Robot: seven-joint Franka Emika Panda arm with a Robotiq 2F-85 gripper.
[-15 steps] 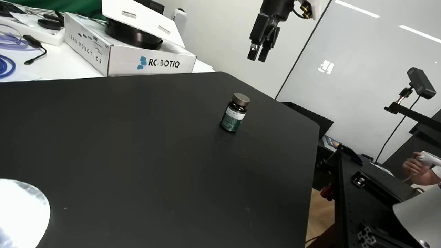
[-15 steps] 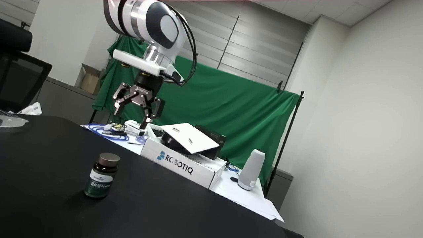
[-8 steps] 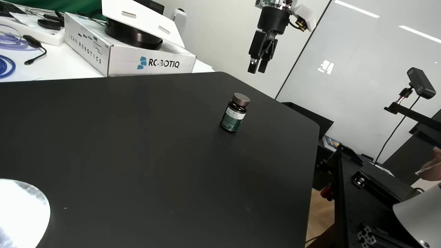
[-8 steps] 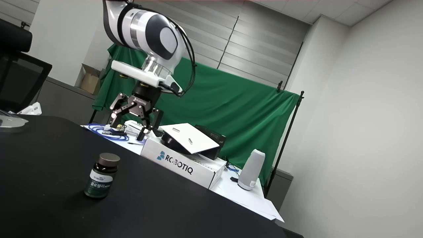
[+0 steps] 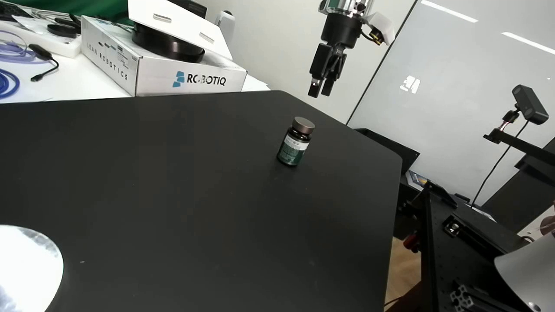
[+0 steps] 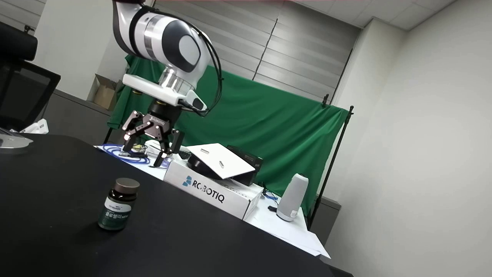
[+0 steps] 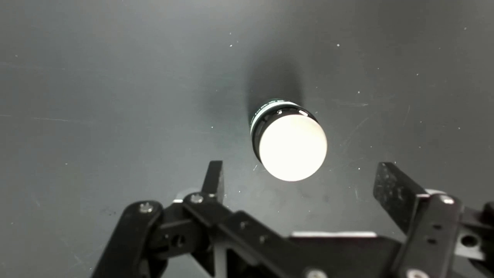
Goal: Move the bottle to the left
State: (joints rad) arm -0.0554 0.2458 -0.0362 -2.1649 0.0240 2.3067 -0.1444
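The bottle (image 5: 295, 144) stands upright on the counter (image 5: 182, 203), capped. It is squat and cylindrical, its label dark green with a white band, the glass, near-black at the shoulder. The cap (image 6: 127, 186) looks dull brown in both exterior views, glaring white in the wrist view.

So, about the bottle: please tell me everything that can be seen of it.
The bottle is small and cylindrical, with a dark, glossy, glass- or plastic-like shoulder. Its brown cap is on; the green label, lettered in Korean, has a white band. It stands upright on the black table; nothing else touches it.
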